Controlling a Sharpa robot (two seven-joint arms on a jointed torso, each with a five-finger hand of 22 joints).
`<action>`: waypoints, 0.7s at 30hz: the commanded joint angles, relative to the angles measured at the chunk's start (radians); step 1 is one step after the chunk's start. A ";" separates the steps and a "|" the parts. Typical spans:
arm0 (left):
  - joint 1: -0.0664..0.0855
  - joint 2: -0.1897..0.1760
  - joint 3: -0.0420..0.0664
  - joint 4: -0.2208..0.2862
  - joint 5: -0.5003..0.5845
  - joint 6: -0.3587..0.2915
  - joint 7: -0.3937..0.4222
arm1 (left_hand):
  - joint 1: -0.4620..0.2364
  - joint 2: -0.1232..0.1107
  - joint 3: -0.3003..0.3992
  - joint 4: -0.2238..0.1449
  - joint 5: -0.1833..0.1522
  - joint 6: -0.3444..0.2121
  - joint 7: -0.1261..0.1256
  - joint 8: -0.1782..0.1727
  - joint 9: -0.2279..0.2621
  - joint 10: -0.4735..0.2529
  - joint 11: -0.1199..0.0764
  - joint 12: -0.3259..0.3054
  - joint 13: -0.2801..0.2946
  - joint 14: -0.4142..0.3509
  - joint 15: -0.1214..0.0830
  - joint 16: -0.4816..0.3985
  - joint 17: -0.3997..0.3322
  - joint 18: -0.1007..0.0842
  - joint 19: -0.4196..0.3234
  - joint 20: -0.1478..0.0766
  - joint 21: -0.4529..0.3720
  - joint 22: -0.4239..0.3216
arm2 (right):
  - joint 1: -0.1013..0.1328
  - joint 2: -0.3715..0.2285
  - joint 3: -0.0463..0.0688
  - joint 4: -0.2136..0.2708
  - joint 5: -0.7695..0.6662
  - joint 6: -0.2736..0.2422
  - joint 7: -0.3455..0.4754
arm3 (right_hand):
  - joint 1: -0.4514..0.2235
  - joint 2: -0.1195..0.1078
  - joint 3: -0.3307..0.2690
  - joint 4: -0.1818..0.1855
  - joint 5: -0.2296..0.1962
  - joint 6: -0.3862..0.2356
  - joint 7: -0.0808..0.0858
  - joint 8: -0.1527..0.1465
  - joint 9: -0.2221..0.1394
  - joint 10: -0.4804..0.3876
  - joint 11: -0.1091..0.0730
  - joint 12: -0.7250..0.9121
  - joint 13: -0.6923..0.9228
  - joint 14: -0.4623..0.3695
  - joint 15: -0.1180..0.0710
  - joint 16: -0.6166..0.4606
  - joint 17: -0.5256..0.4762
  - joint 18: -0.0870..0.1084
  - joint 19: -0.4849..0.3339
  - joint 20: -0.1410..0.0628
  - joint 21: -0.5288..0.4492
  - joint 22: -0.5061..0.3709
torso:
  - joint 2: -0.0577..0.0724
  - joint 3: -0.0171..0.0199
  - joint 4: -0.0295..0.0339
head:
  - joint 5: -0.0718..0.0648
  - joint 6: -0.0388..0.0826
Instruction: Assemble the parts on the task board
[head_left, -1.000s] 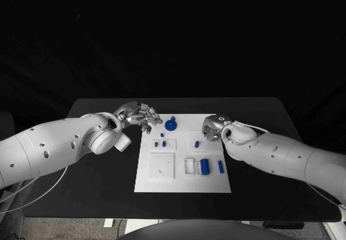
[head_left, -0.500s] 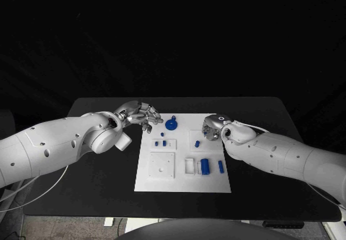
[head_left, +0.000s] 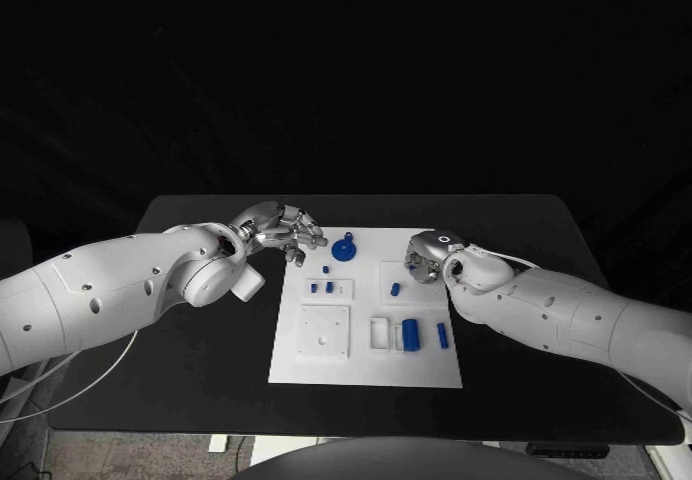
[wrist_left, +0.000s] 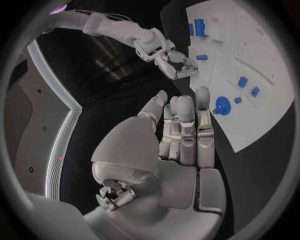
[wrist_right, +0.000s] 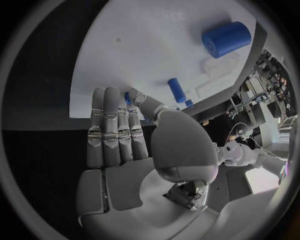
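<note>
Task board (head_left: 366, 345) sits mid-worktop with its blue parts (head_left: 411, 333) mostly loose, so assembly looks barely begun. Left robot hand (head_left: 286, 232) hovers at its far-left corner and right robot hand (head_left: 424, 256) at its right edge, the left holding nothing, fingers loosely extended, the right pinching a small blue part.

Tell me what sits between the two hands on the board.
Head view: between left hand and right hand, the round blue part on the task board.

One white task board (head_left: 366, 352) lies on one black worktop (head_left: 173, 380). Seven blue parts (head_left: 411, 333) sit on it. Two robot hands: left robot hand (head_left: 283, 232), right robot hand (head_left: 427, 255).
</note>
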 joint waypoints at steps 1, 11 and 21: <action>0.000 0.000 0.001 0.001 0.008 0.012 0.007 | -0.004 0.003 -0.007 -0.001 -0.006 -0.005 0.004 -0.002 -0.002 0.000 0.002 -0.010 -0.005 -0.005 0.002 0.004 -0.002 0.009 0.007 0.004 -0.006 0.017 | -0.006 -0.006 -0.003 0.009 -0.007 -0.026 -0.002 | -0.003 -0.003 0.012 0.001 -0.008 0.010 0.000 0.002 0.008 0.010 -0.002 0.005 0.002 0.008 0.000 0.000 0.004 0.020 0.011 -0.001 -0.007 0.006 | 0.000 0.0005 -0.0018 | 0.002 0.000; 0.000 0.000 0.001 -0.001 0.008 0.013 0.005 | -0.005 0.002 -0.008 0.000 -0.006 -0.007 0.004 -0.001 -0.002 0.000 0.002 -0.011 -0.006 -0.005 0.003 0.004 -0.002 0.009 0.007 0.005 -0.006 0.017 | 0.002 -0.023 0.006 0.029 0.015 -0.045 0.010 | -0.002 -0.006 0.014 0.004 -0.012 0.012 -0.001 0.003 0.009 0.011 -0.003 0.005 0.002 0.011 0.000 -0.005 0.013 0.021 0.017 0.000 -0.022 0.019 | 0.000 0.0011 -0.0016 | 0.003 0.000; 0.000 -0.001 0.001 -0.004 0.008 0.016 0.001 | -0.004 0.001 -0.009 0.001 -0.006 -0.009 0.005 0.000 -0.002 -0.001 0.003 -0.012 -0.008 -0.005 0.003 0.004 -0.002 0.010 0.007 0.005 -0.006 0.017 | 0.016 -0.048 0.023 0.072 0.040 -0.048 0.025 | -0.001 -0.006 0.012 0.006 -0.010 0.012 -0.001 0.003 0.010 0.011 -0.002 0.004 0.001 0.013 0.000 -0.012 0.019 0.020 0.023 0.000 -0.039 0.028 | 0.000 0.0009 -0.0018 | 0.003 0.001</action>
